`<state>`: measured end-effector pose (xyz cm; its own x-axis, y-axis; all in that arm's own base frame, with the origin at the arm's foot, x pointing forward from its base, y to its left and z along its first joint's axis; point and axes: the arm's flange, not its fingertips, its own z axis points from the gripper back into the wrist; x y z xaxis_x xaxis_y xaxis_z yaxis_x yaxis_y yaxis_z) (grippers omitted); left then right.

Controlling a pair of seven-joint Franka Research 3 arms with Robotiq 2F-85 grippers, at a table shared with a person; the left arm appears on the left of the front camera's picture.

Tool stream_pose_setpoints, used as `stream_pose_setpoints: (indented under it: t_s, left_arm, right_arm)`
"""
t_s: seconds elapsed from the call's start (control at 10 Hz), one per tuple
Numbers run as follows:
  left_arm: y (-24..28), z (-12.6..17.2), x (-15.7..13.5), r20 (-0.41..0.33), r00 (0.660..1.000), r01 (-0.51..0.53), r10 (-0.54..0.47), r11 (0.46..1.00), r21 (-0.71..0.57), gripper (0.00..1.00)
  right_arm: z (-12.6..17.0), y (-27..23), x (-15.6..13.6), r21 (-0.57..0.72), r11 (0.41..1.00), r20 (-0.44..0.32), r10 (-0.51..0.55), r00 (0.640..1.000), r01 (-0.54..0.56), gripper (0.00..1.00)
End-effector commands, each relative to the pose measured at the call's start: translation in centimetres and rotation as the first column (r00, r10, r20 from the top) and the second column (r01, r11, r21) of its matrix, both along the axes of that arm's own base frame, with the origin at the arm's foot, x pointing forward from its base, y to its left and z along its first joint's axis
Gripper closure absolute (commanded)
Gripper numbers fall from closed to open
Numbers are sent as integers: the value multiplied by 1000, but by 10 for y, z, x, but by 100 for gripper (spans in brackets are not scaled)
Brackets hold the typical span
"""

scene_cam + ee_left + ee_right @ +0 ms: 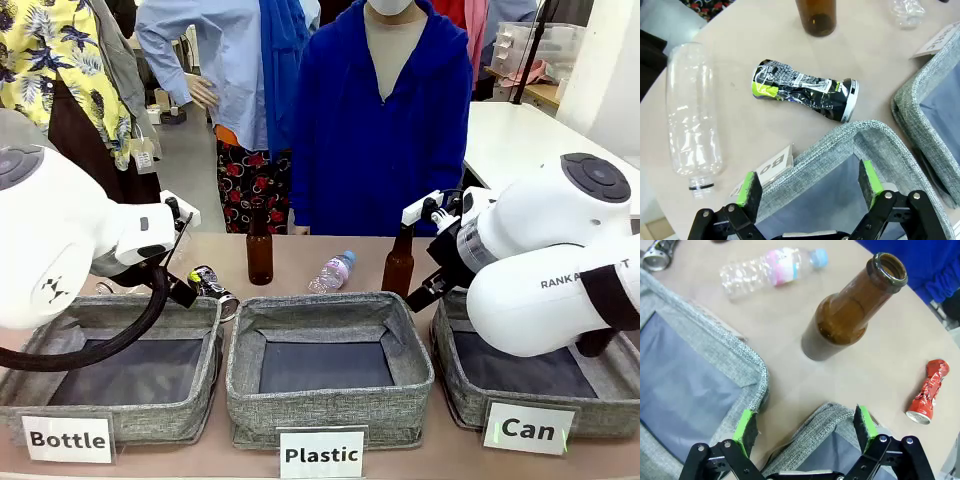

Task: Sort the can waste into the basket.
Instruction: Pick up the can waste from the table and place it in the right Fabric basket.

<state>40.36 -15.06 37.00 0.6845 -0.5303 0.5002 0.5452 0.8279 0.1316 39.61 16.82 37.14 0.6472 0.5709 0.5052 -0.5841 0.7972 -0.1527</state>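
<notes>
- The left gripper (809, 182) hangs wide open. Its green pads (747, 187) are well apart and hold nothing, right above a corner of the Bottle basket (850, 135), a soft grey woven-fabric box with a rounded rim.
- Just past that rim lies the black can (805, 90). It is pinched at the waist, glossy black with white print and a lime-green patch. Its silver end is nearest the basket corner, and it lies flat on the table touching nothing.
- Near it a clear plastic bottle (690, 115), ribbed and see-through, lies on its side on the smooth beige table (740, 60).
- The right gripper (805, 423) is open too, jaws empty, poised over a corner of the Can basket (825, 415), which has the same grey weave with a dark lining.
- The red can (927, 392), shiny, crushed into a twisted stick and showing a silver end, lies on the table outside that basket, beyond a standing brown glass bottle (850, 315).
- A small crumpled bottle (775, 267) with a pink label and blue cap lies farther off.
- From the front, a white card (528, 428) reading "Can" marks the basket on the robot's right. The Plastic basket (330, 400) sits in the middle.
- A person (385, 110) in a blue top stands at the far edge.
</notes>
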Motion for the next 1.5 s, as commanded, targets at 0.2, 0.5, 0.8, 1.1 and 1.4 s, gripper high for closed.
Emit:
stream_pose_setpoints:
  t_s: [0.2, 0.5, 0.8, 1.1, 1.4]
  left_arm:
    - [0, 0, 0, 0, 1000, 0, 0, 1000, 0, 0]
    - [0, 0, 0, 0, 1000, 0, 0, 1000, 0, 0]
    - [0, 0, 0, 0, 1000, 0, 0, 1000, 0, 0]
    - [0, 0, 0, 0, 1000, 0, 0, 1000, 0, 0]
    - [0, 0, 0, 0, 1000, 0, 0, 1000, 0, 0]
  right_arm:
    - [0, 0, 0, 0, 1000, 0, 0, 1000, 0, 0]
    - [0, 0, 0, 0, 1000, 0, 0, 1000, 0, 0]
    - [0, 0, 0, 0, 1000, 0, 0, 1000, 0, 0]
    - [0, 0, 0, 0, 1000, 0, 0, 1000, 0, 0]
    - [0, 0, 0, 0, 1000, 0, 0, 1000, 0, 0]
